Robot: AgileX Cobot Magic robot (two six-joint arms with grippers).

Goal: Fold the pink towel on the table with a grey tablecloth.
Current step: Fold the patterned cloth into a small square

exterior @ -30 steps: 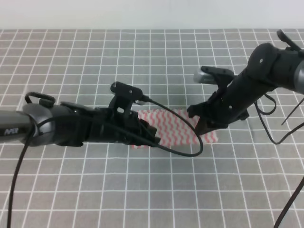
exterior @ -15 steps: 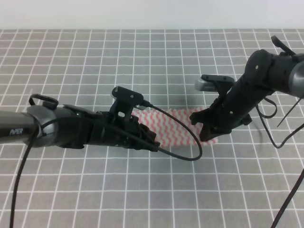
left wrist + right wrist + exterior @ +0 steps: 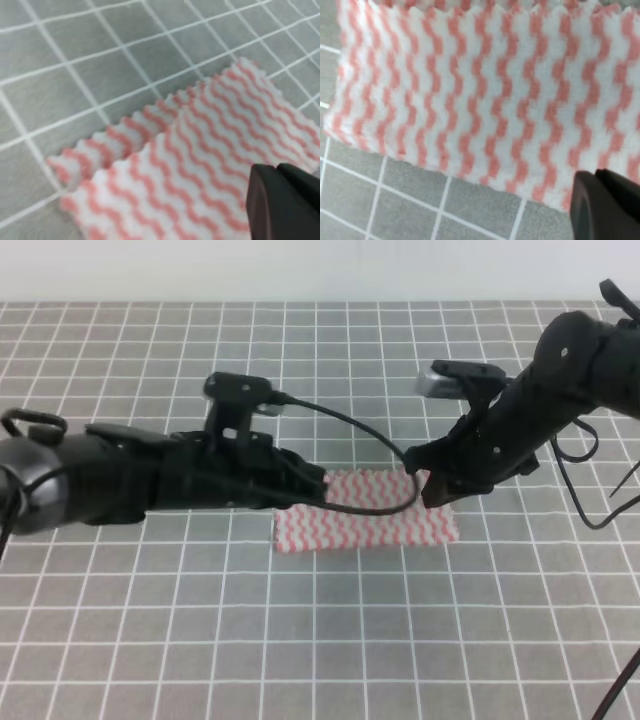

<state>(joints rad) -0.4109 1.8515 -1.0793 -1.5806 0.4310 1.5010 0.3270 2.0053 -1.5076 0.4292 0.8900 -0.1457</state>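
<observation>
Far left corner of the pink towel (image 3: 365, 523) hidden behind the left gripper (image 3: 312, 490) in the high view; far right corner likewise covered by the right gripper (image 3: 432, 490). Jaws of both lost in black against black there, so open or closed impossible to tell. In the left wrist view only one dark fingertip (image 3: 282, 200) showing, cut by the lower right edge; towel running off the bottom and right edges, whole picture soft. In the right wrist view the same: a single dark fingertip (image 3: 605, 205) at the lower right corner, towel clipped by the top and right edges. Left arm cut by the left edge of the high view, right arm by the right edge
</observation>
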